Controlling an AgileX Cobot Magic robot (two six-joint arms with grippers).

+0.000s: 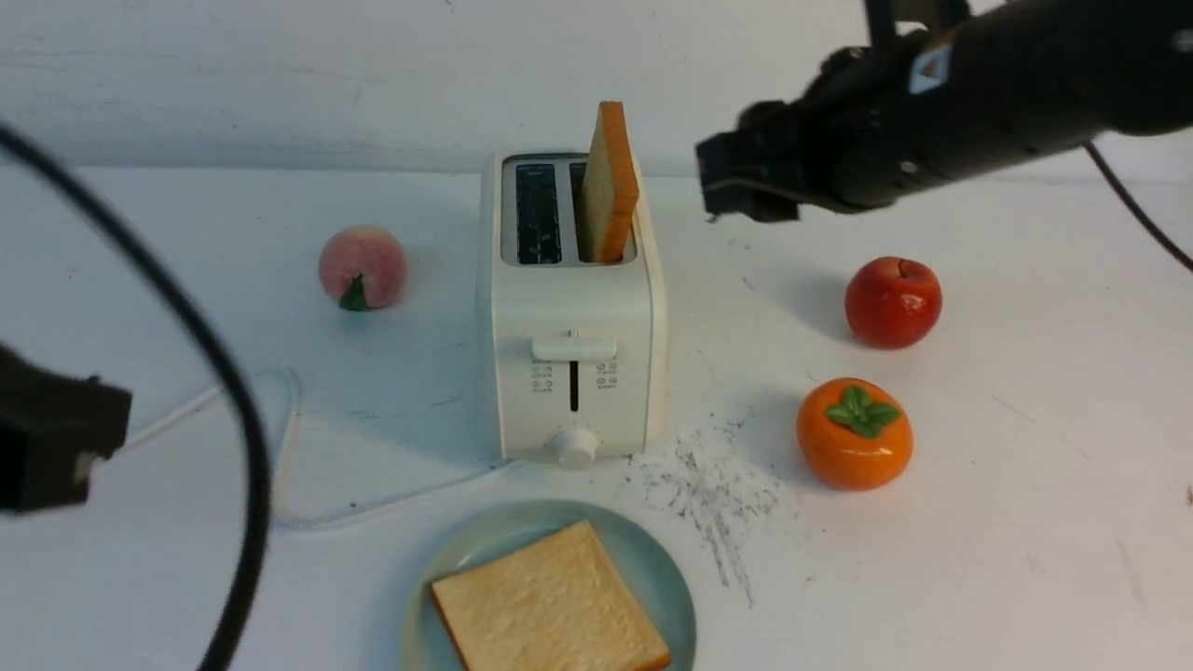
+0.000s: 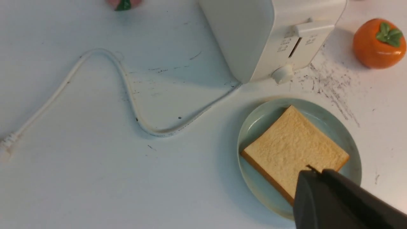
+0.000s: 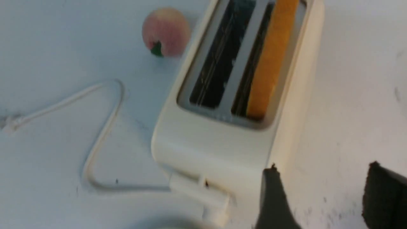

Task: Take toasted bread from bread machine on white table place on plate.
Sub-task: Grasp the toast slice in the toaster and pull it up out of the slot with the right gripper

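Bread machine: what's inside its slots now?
In the bread machine, one toasted slice stands in the right slot; the left slot looks empty. The slice's lower part is hidden.

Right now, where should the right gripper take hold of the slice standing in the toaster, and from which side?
Probably grip the part of the standing slice that sticks out above the bread machine, coming from above, one finger on each flat face: it stands on edge in the right slot.

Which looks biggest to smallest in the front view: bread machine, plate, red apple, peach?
1. bread machine
2. plate, though nearest the camera and cut off by the frame
3. red apple and peach look alike; not ranked
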